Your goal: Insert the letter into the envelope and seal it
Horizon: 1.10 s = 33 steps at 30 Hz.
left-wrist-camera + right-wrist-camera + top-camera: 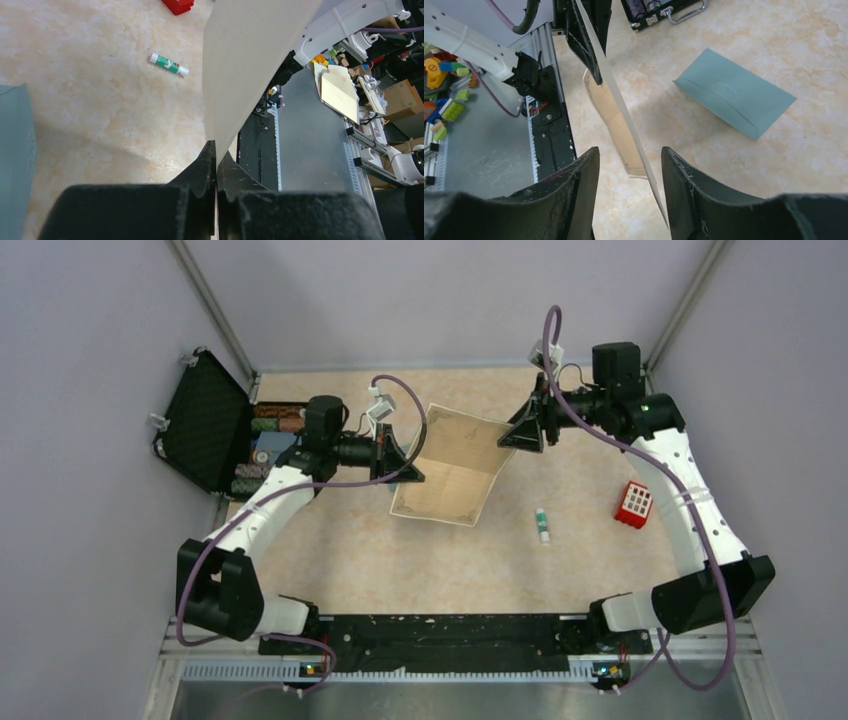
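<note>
Left pincer (216,150): shut tight on one edge of the letter (450,465); the sheet stands off the table, stiff and tilted, with no sag that I can see.

Right pincer (630,156): about half open, one finger on either side of the letter's opposite edge; not gripping anything yet, and I cannot tell whether a finger touches the paper.

Envelope (734,97): flat on the table below the letter, on the side my left pincer holds, apart from it (the overhead view hides most of it under the sheet). Glue stick (542,526): on the table to the near right of the letter, well apart from it.

Judgement: the step is taking a second hold on the letter. To do it well, centre the edge deep between the right fingers before closing; close slowly so the sheet does not buckle; keep both holds level with the letter's plane; do not pull the edges apart, or the paper may slip or tear.
</note>
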### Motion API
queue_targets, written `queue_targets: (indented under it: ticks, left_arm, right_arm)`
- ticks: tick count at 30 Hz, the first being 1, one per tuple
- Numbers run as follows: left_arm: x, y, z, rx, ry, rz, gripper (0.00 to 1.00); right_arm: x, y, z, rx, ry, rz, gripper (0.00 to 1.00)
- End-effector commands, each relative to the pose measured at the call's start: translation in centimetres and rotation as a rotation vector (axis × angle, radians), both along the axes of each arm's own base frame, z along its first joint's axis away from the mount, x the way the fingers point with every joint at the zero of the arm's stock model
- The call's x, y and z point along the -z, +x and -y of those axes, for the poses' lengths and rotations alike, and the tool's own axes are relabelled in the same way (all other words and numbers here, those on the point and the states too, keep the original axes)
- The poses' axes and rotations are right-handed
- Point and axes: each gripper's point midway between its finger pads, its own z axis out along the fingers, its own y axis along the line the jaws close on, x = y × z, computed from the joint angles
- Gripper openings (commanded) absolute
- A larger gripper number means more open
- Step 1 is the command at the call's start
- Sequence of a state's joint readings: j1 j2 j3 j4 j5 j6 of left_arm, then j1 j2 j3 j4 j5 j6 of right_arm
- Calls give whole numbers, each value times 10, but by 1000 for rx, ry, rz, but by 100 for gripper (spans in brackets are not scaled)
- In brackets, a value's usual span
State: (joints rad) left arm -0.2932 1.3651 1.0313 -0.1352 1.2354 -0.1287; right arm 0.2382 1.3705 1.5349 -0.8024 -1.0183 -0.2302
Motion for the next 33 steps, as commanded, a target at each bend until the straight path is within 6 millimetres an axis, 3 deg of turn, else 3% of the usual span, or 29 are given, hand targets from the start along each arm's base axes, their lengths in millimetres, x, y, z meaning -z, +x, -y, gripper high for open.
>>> queue_targets:
  ticks: [1,9,12,13,16,19,22,26,30,33]
  left_arm:
    - [-15,-10,-1,42,-35,57,0]
    - [-17,-6,1,42,-41,30,0]
    - [-19,-5,1,39,-42,27,0]
    - [-20,-4,1,33,-41,24,7]
    - [-18,-3,0,13,-26,12,33]
    - [-15,-6,-2,19,-22,11,36]
    - [-11,-7,-2,18,-21,11,31]
    - [-10,-3,-1,6,-35,7,12]
    - [-11,5,-4,-33,-27,30,0]
    - [-11,9,-7,-52,-26,37,0]
  right_arm:
    - [-17,-2,-10,-50,-7,119,49]
    - [-4,4,-25,-61,-91,189,34]
    - [-8,12,-27,-29,-84,183,4]
    - [-9,16,-26,-9,-86,178,0]
    - [-10,21,-24,21,-86,174,0]
    - [-11,26,-21,46,-76,156,0]
    - [-13,33,-18,60,-73,156,0]
    - [-12,35,-19,51,-72,150,0]
    - [-10,31,-19,41,-76,146,1]
    - [-11,14,-18,-28,-75,175,25]
